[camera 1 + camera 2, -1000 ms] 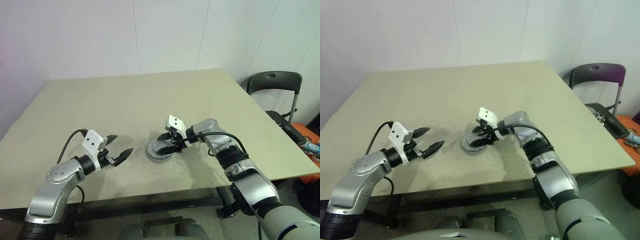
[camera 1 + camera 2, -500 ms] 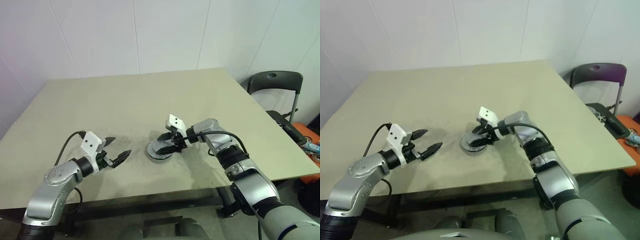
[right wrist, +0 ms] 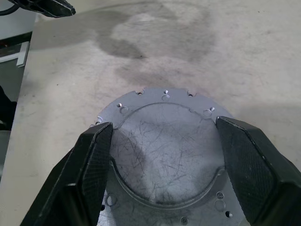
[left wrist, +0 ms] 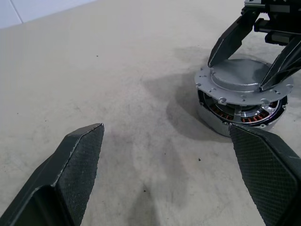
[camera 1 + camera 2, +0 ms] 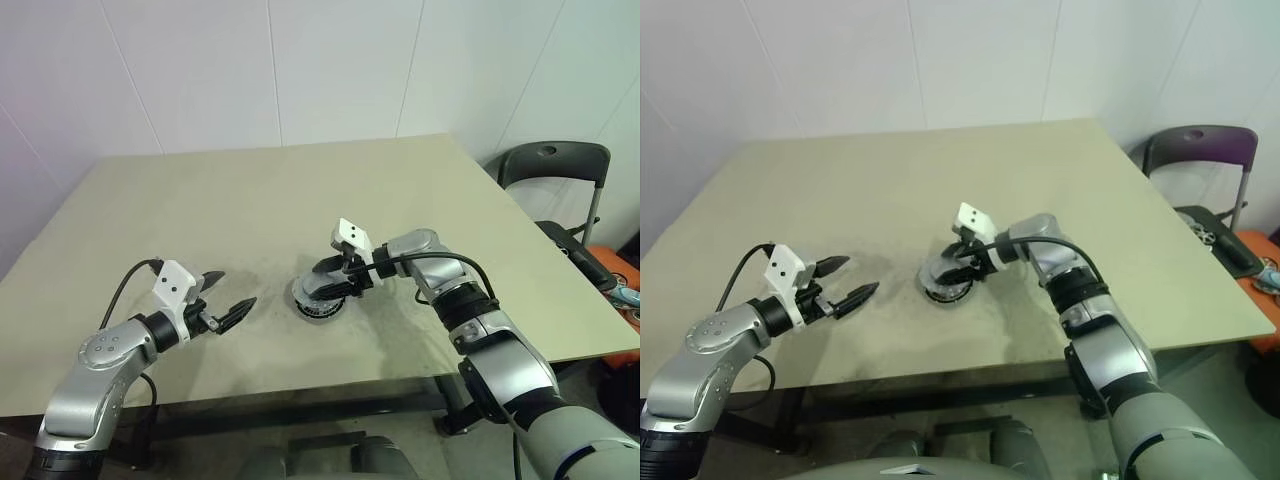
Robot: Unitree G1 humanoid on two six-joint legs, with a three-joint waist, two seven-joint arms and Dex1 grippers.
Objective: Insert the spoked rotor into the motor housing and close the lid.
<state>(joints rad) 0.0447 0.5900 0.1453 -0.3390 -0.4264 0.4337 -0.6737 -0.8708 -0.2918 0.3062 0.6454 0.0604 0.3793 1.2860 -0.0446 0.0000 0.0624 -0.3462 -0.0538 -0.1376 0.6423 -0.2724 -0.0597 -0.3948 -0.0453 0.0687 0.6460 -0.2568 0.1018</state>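
Lid (image 4: 241, 81), flat and grey with small holes round its uneven edge, sits between the right gripper's (image 3: 164, 155) two black fingers (image 3: 91, 160), one on each side of its raised round centre. From the left wrist view the fingertips touch the disc's top face, with the fingers sloping down onto it from above; whether they actually clamp it I cannot tell. The lid lies slightly tilted on top of the motor housing (image 4: 235, 115), and a dark gap between the two shows copper-coloured windings inside the silver ring. The spoked rotor cannot be made out under the lid.

The housing stands on the beige table (image 5: 260, 200), toward the near edge and close to the middle of its width. The right arm reaches to it from the robot's right, its wrist bent toward the left.

To the robot's left of the housing, well apart from it, the left gripper (image 5: 225, 300) hovers above the tabletop with its fingers (image 4: 77, 155) spread wide and nothing between them, pointing toward the housing.

Beyond the table's right edge, far from the housing, stands a dark chair (image 5: 550, 175).
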